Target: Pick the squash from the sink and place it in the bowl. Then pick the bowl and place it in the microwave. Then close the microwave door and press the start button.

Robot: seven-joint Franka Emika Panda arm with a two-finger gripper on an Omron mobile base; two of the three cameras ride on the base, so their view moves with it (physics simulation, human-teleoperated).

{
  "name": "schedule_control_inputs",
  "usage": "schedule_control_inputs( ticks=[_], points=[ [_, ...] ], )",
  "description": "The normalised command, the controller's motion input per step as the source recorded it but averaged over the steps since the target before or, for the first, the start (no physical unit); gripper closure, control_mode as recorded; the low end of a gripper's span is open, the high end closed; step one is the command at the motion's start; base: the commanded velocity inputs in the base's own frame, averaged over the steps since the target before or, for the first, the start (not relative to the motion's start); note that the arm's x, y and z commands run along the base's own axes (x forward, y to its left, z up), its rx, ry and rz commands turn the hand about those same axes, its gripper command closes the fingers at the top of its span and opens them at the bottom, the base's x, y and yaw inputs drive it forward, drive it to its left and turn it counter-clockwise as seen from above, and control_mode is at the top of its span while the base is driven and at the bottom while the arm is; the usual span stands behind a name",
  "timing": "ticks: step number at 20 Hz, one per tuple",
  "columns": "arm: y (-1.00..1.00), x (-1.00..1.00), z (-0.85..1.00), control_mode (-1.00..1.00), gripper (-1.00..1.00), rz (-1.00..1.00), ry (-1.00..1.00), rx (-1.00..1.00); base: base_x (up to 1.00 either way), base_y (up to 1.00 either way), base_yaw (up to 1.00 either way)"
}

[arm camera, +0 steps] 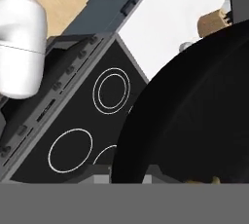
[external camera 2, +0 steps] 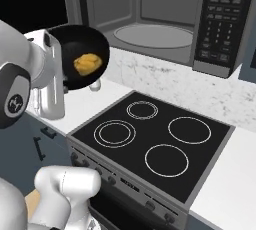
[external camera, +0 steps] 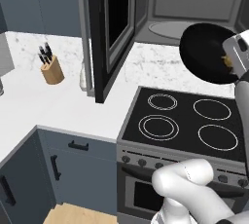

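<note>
A: Where is the bowl [external camera 2: 80,63] relative to the microwave [external camera 2: 155,16]?
B: Raised in the air, tilted, just outside the open cavity and below the turntable [external camera 2: 152,36], above the stove [external camera 2: 155,144]; the squash [external camera 2: 87,64] lies inside it.
A: And the gripper [external camera: 232,60]?
B: Its fingers pinch the bowl's rim. The microwave door [external camera: 109,28] stands open, on the cavity's left.

The raised arm's claw [external camera 2: 64,76] is clamped on the bowl [external camera 2: 80,44] rim.
</note>
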Motion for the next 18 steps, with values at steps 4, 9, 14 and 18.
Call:
schedule_control_inputs(
  ticks=[4,9,14,18],
  points=[
    [-0.17,0.00,0.36,-1.00,1.00,-0.16,-0.15,0.00,0.00,0.00,0.00],
    [-0.18,0.00,0.28,-1.00,1.00,-0.06,0.00,0.00,0.00,0.00,0.00],
    [-0.15,0.23,0.04,-1.00,1.00,0.00,-0.04,0.00,0.00,0.00,0.00],
    [-0.14,0.50,0.00,-1.00,1.00,-0.01,-0.03,0.00,0.00,0.00,0.00]
  ],
)
